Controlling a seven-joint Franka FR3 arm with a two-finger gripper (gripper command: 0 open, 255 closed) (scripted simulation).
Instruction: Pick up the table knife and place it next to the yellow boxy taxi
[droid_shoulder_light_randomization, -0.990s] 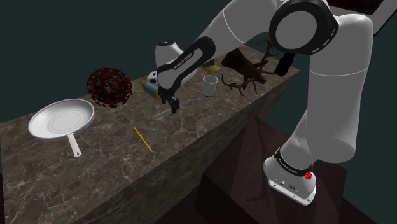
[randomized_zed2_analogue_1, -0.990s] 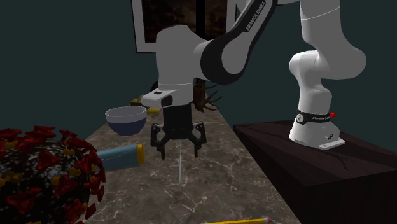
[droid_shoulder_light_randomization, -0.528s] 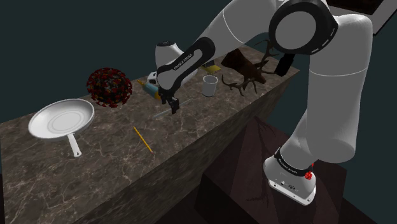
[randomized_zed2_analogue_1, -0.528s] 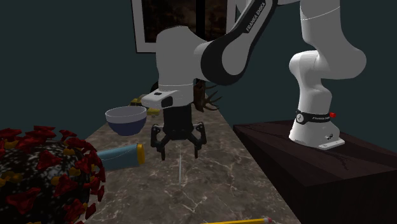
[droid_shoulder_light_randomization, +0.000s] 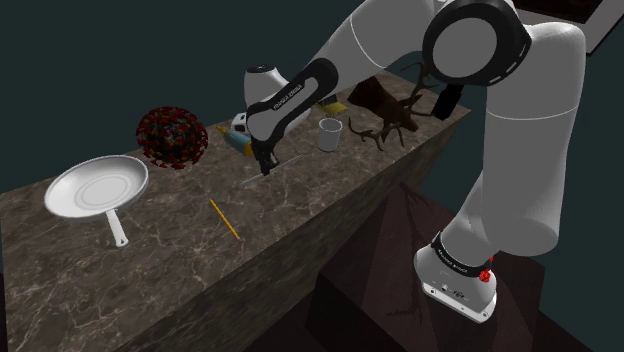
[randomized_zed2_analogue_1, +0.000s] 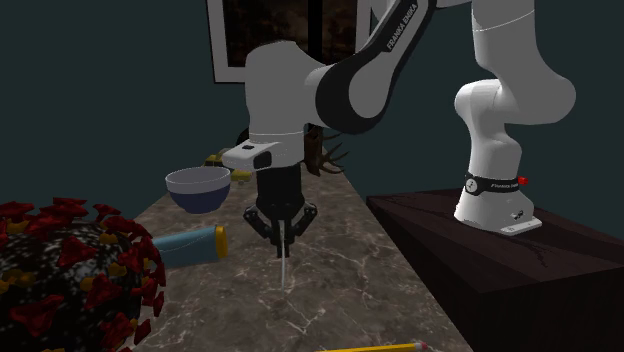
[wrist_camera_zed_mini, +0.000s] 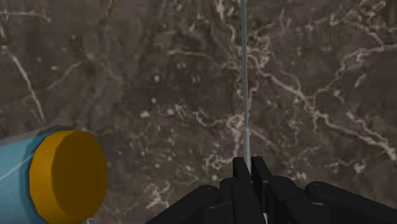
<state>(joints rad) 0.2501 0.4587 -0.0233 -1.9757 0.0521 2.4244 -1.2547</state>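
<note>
- Fingers (wrist_camera_zed_mini: 240, 173) of the gripper (wrist_camera_zed_mini: 250, 167) are closed down to a sliver and pinch the table knife (wrist_camera_zed_mini: 245, 76) across its thin width, nearer its middle.
- The knife's long axis runs straight out ahead of the fingers; we read it as a thin grey line over the marble counter (wrist_camera_zed_mini: 331, 95).
- In the shoulder view the knife slants from lower left to upper right, mid-counter, under the hand.
- We can't tell if it is off the surface or resting on it; no clear gap shows.
- Just beside the gripper: a blue cylinder with an orange cap (wrist_camera_zed_mini: 63, 172), apart from the knife.
- The key relation, as we judge it: the yellow taxi (droid_shoulder_light_randomization: 335, 104) sits up and to the shoulder view's right of the gripper, behind the white cup (droid_shoulder_light_randomization: 330, 133), so the carry goes that way along the counter.
- The taxi is mostly hidden by the forearm and we see only a yellow patch, so its shape is unclear.
- Near the taxi there is a dark antler-like piece (droid_shoulder_light_randomization: 385, 112), and a bowl (randomized_zed2_analogue_1: 198, 188) stands on the route.
- Well apart, other way: red spiky ball (droid_shoulder_light_randomization: 172, 137), white frying pan (droid_shoulder_light_randomization: 95, 185), pencil (droid_shoulder_light_randomization: 224, 218).
- We can't tell handle from blade on the knife.
</note>
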